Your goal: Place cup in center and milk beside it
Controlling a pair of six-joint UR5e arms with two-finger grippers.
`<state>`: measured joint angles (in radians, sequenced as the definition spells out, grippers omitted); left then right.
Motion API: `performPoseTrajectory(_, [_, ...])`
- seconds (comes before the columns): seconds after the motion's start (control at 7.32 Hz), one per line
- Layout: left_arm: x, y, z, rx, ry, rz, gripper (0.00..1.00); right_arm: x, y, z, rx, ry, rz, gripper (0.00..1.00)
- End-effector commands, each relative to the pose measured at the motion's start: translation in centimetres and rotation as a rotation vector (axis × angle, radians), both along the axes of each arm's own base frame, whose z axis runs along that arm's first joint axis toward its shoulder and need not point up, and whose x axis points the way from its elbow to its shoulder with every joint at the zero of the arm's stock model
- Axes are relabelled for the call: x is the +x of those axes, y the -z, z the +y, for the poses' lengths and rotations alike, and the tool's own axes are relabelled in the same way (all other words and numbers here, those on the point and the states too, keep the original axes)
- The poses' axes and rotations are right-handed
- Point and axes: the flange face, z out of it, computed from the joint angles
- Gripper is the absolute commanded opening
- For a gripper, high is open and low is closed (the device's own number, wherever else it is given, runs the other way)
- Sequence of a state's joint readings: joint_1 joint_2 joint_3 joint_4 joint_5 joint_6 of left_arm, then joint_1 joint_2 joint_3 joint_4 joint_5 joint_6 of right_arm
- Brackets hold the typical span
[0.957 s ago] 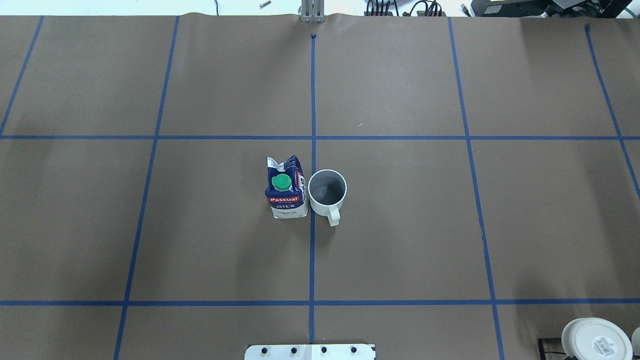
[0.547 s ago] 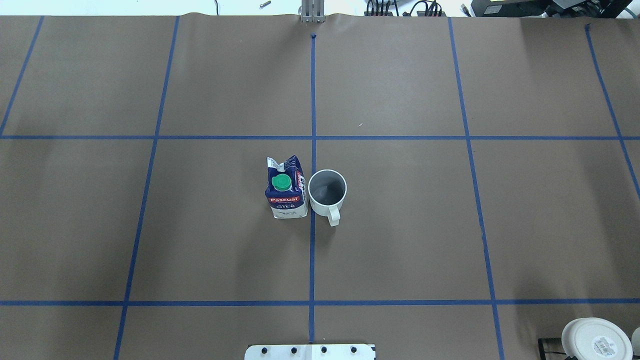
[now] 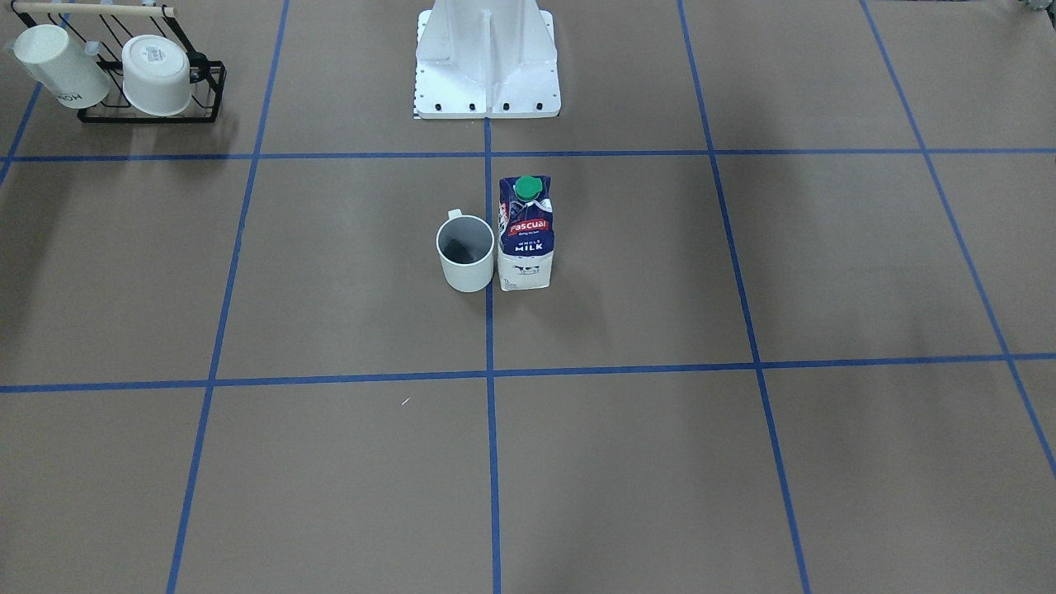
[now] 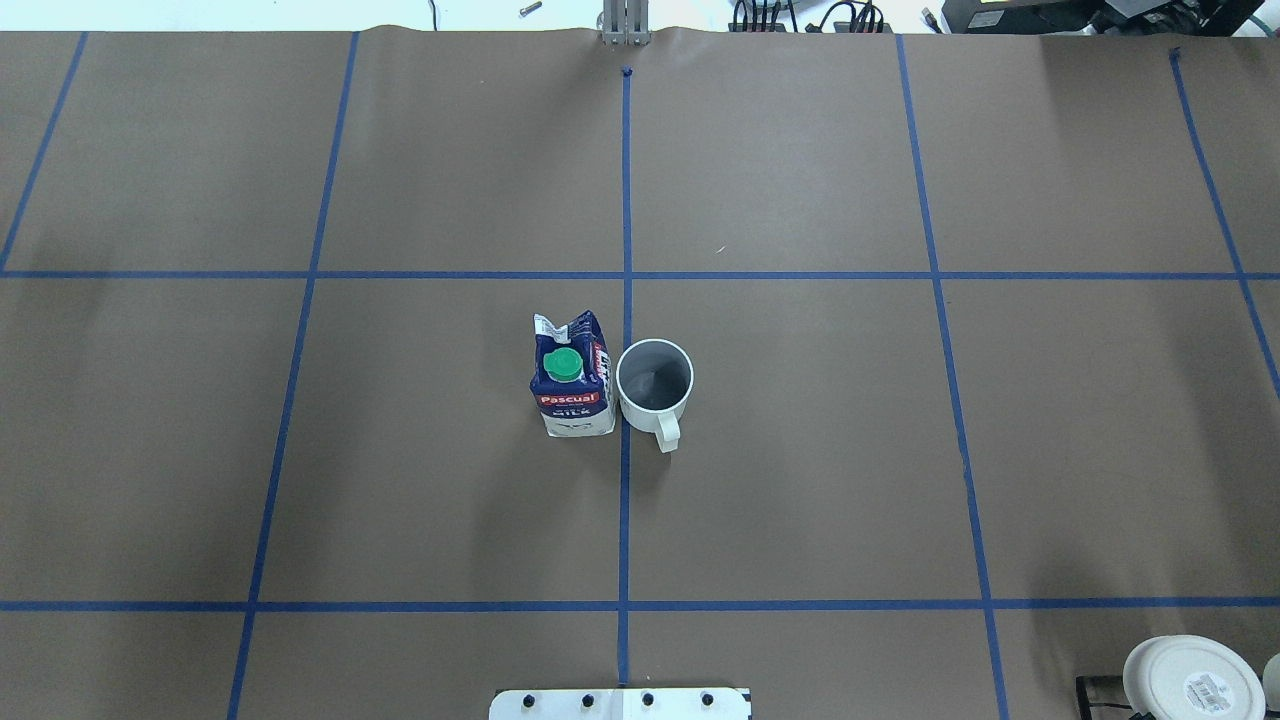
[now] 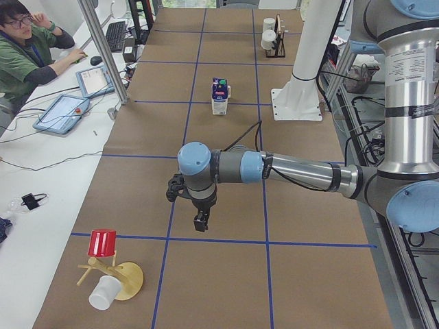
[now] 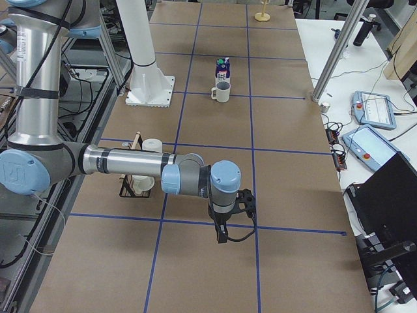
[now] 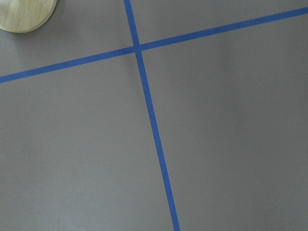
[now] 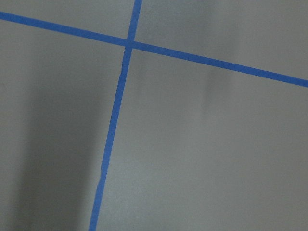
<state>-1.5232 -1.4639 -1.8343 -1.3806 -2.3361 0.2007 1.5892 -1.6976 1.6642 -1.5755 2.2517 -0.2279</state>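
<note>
The plain white cup (image 4: pixel 655 378) stands upright just right of the blue centre tape line (image 4: pixel 624 500), its handle toward the robot. The navy and white milk carton (image 4: pixel 572 378) stands upright just left of that line, almost touching the cup. Both also show in the front view, cup (image 3: pixel 466 254) and carton (image 3: pixel 525 235). My left gripper (image 5: pixel 200 223) hangs over the table far from them, and so does my right gripper (image 6: pixel 221 235). Each shows only in a side view, so I cannot tell whether it is open or shut. Neither wrist view shows fingers.
A black rack (image 3: pixel 148 111) with two white cups stands near the robot's right corner. A wooden mug tree with a red cup (image 5: pixel 103 243) stands at the left end. The white robot base (image 3: pixel 487 58) is behind the carton. An operator (image 5: pixel 27 48) sits at the side.
</note>
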Motion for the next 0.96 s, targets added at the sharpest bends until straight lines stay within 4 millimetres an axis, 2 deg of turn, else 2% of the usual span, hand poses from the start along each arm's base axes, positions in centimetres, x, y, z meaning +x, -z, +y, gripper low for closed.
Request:
performPoseTrajectory(0.0, [-0.1, -0.3, 0.6, -0.009, 0.003, 0.001, 0.98, 0.0, 0.0, 0.0, 0.001, -0.001, 0.004, 1.0])
performPoseTrajectory(0.82, [-0.1, -1.3, 1.3, -0.03, 0.002, -0.001, 0.98, 0.0, 2.6, -0.8, 0.035, -0.011, 0.002, 1.0])
